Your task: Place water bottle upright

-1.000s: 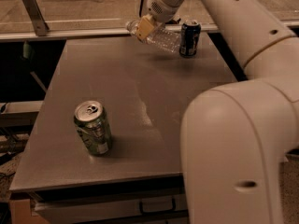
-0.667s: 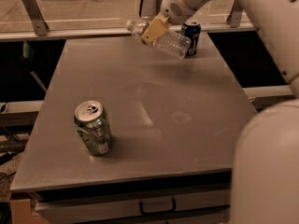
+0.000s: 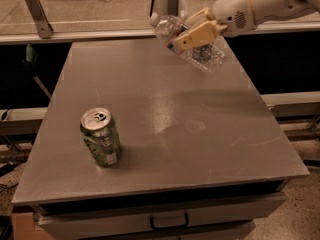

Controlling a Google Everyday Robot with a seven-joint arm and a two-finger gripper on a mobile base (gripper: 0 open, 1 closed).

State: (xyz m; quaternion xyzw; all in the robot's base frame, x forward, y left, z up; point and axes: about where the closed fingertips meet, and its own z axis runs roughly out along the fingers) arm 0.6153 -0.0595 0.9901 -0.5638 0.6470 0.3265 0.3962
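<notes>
The water bottle is a clear ribbed plastic bottle with a white cap. It hangs tilted in the air over the far right part of the grey table, cap up to the left, base down to the right. My gripper comes in from the upper right and is shut on the bottle's middle, its tan fingers across the body. The bottle's base is above the table surface.
A green soda can stands upright at the near left of the table. A dark can is mostly hidden behind the bottle's base at the far right. A metal bracket stands on the ledge behind.
My arm has swung back to the right and out of the foreground. The gripper with the bottle has moved to the right and up and the bottle now covers the dark can.
</notes>
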